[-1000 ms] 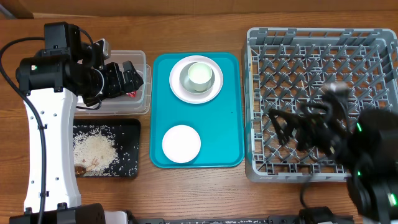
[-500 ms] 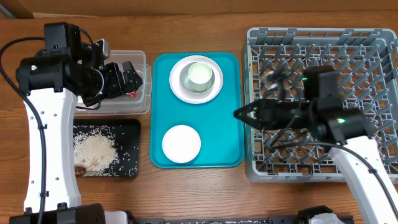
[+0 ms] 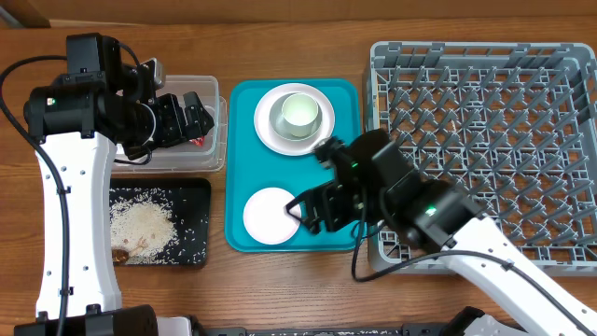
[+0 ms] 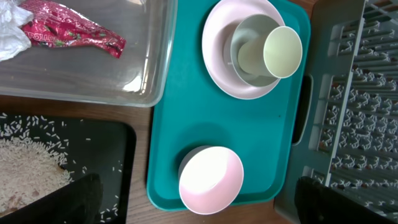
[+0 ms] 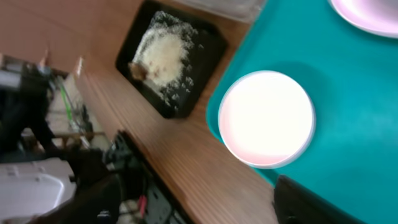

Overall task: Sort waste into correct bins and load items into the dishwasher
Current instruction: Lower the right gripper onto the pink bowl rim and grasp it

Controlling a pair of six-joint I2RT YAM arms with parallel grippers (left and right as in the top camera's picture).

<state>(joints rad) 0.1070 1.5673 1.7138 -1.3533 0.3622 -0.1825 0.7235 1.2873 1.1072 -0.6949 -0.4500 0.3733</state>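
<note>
Overhead first: right gripper (image 3: pixel 303 210), jaws spread, hovers just beside the small round pink bowl (image 3: pixel 271 216) on the teal plastic tray (image 3: pixel 242 159), while the left gripper (image 3: pixel 198 114) hangs over the clear plastic bin (image 3: pixel 210 149). Over there, the grey wire dishwasher rack (image 3: pixel 522 84), nothing loaded. Left wrist: jaws wide apart; bin holds a red foil wrapper (image 4: pixel 74 34), black tray (image 4: pixel 124 162) holds loose rice (image 4: pixel 25 168), white plate (image 4: pixel 214 37) carries a grey bowl (image 4: pixel 245 37) and pale green cup (image 4: pixel 283 51). Right wrist: bowl mid-frame, likely light, stiff, slick; I'd pinch the rim.

Overhead: straight down, whole table (image 3: pixel 280 23). Left wrist: high, looking down over tray (image 4: pixel 205 118). Right wrist: nearer, tilted, blurred. Both wrist views share white bowl (image 5: pixel 266 118).
</note>
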